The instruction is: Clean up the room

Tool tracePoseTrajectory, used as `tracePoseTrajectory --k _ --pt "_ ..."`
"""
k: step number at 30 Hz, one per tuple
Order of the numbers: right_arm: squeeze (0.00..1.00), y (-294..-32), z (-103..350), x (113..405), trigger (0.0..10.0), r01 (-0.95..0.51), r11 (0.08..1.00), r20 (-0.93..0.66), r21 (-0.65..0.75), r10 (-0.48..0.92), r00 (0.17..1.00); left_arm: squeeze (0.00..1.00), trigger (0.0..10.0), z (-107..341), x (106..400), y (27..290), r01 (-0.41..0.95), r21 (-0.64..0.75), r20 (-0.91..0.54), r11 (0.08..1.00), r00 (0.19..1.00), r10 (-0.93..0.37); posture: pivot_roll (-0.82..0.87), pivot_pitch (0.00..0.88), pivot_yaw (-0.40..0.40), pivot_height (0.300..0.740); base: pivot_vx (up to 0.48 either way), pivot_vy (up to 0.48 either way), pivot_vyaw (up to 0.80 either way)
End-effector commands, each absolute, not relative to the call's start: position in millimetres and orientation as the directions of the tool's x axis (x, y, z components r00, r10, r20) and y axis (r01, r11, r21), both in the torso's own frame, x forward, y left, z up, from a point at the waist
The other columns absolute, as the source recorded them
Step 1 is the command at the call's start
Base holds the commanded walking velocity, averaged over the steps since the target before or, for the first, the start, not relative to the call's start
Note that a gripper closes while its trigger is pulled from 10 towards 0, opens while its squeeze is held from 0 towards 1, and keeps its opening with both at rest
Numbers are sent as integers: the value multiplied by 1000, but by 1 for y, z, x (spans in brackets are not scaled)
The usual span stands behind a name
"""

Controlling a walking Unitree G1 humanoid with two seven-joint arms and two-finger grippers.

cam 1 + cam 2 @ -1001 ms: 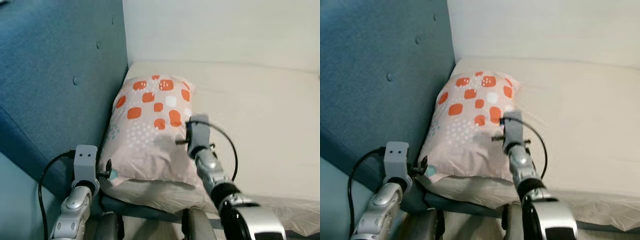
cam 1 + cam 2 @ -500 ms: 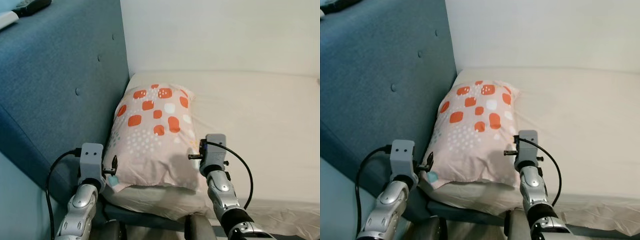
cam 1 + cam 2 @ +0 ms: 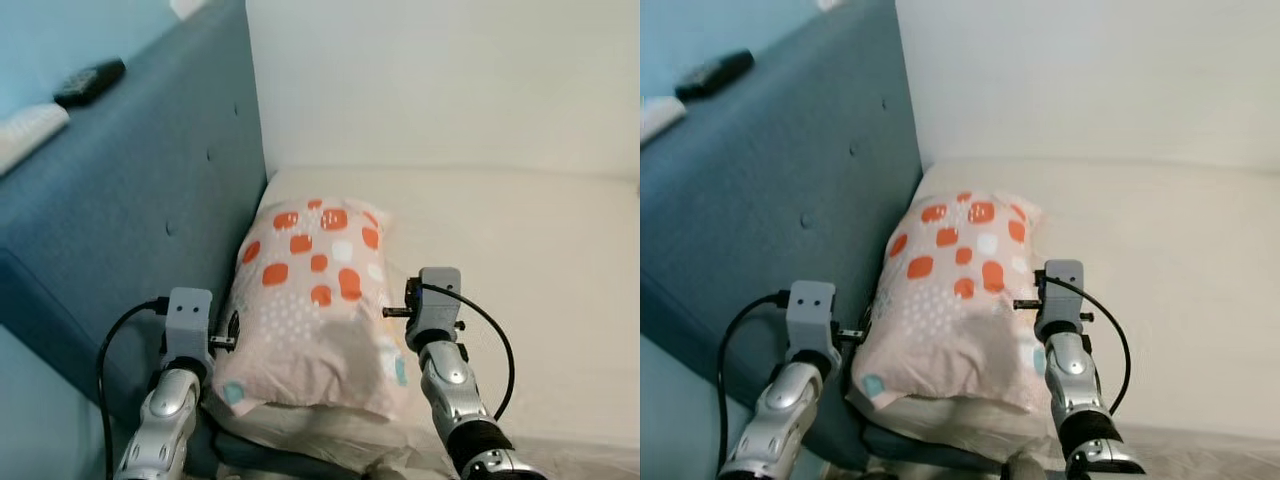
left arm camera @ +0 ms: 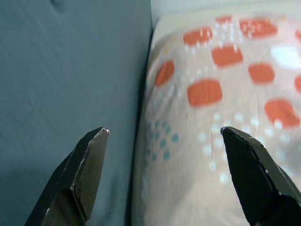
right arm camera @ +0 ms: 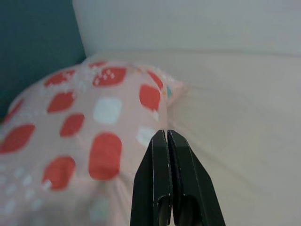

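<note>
Now both grippers sit at the near end of the pillow on the bed.

Nearest, the left gripper [image 4: 162,141] has its two black fingers spread wide, one toward the headboard and one over the pillow's left edge, while the right gripper [image 5: 167,141] has its fingers pressed together, holding nothing, at the pillow's right side. Between the two arms lies the pale pink fabric pillow with orange-red squares, white dots and small teal spots [image 3: 315,300], its long side running near to far, resting on the cream-white mattress [image 3: 520,250] and touching the dark blue padded headboard [image 3: 140,220] on the left. Farther off, a black remote control [image 3: 90,82] and a white flat object [image 3: 28,132] lie on the headboard's top, and a white wall [image 3: 440,80] stands behind the mattress.
</note>
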State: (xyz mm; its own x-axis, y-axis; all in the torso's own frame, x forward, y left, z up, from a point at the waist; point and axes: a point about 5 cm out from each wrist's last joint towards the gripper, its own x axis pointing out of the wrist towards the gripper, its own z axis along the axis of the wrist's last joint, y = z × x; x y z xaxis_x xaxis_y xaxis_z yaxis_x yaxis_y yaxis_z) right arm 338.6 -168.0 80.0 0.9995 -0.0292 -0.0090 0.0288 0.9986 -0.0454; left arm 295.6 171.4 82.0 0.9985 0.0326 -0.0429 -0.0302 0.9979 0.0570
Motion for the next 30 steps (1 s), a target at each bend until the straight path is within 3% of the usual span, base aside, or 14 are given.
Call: tracePoseTrajectory --k 1,9,17,24,30 --pt "0 -168 77 337 10000 25 999 -29 -40 -26 999 0 10000 75 293 173 -26 69 -65 997 997 31 19 74 -8 708 0 0 0" --pt "0 -169 83 341 10000 19 999 -16 -38 -19 1000 0 10000 76 293 175 -14 69 -48 998 999 18 17 68 -11 738 0 0 0" --pt "0 -166 87 342 10000 4 1000 0 -30 -4 1000 0 10000 79 296 175 -4 65 -33 998 999 7 16 64 -15 740 0 0 0" --pt "0 -147 35 322 10000 -59 998 -288 -26 50 956 0 10000 29 280 171 49 75 -246 996 969 -29 5 66 -17 740 0 0 0" --pt "0 -145 14 306 10000 -33 999 -373 -10 27 927 0 10000 19 274 169 53 91 -279 994 960 -25 6 76 -15 740 0 0 0"
